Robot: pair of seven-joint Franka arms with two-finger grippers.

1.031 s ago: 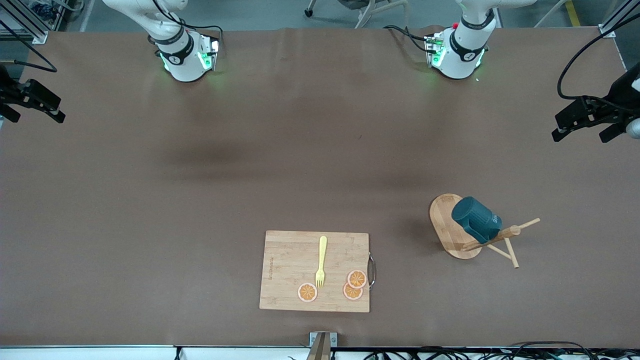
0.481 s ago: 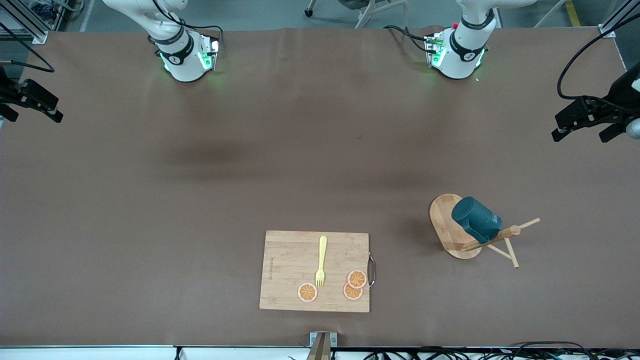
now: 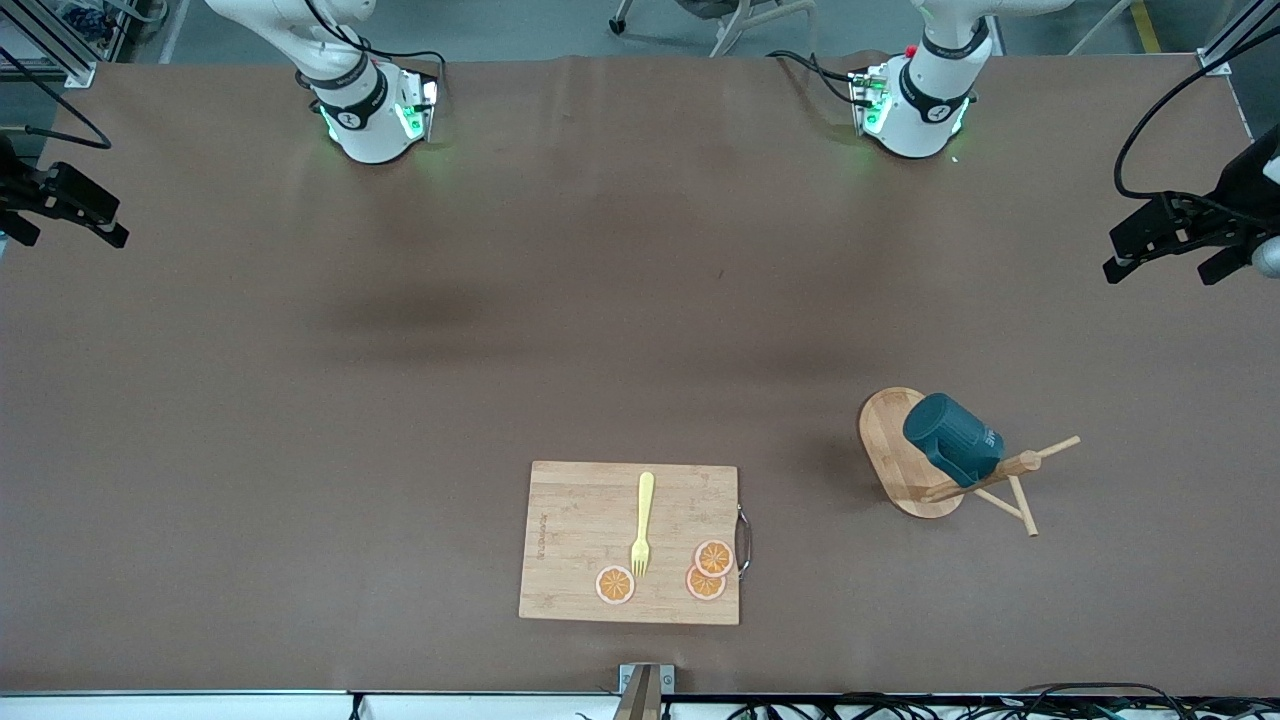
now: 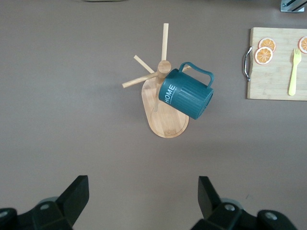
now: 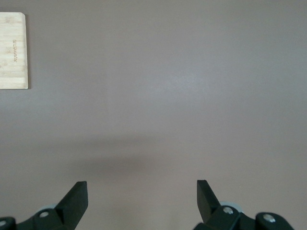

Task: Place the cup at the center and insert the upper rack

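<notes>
I'm looking down on the brown bench (image 3: 400, 400), and the dark teal ribbed cup with a handle and white "HOME" lettering (image 3: 952, 440) is hanging tilted on an upper peg of the bamboo cup rack with the oval base (image 3: 893, 462), toward the left arm's end of the bench. From the left wrist view I can see the cup (image 4: 186, 94) hooked by its handle near the top of the rack's post, hanging over the oval base (image 4: 164, 125).

The left end effector (image 3: 1165, 238) sits high at the bench edge at that arm's end, fingers (image 4: 74, 196) spread wide with nothing between them. The right end effector (image 3: 62, 205) hangs out at the edge at its own end, fingers (image 5: 76, 199) likewise apart and holding nothing; under it, only bare bench and a corner of the rectangular bamboo cutting board (image 5: 13, 50).

That board (image 3: 580, 540) lies nearer the front camera than the rack, carrying a yellow plastic fork (image 3: 641, 523) and three orange slices (image 3: 706, 572).

My read on progress: the cup is on an upper peg, which matches the racking part. The middle of the bench is bare, so whether the cup visited the centre I can't judge. This fits either ahead of the centre placement or with racking complete.
</notes>
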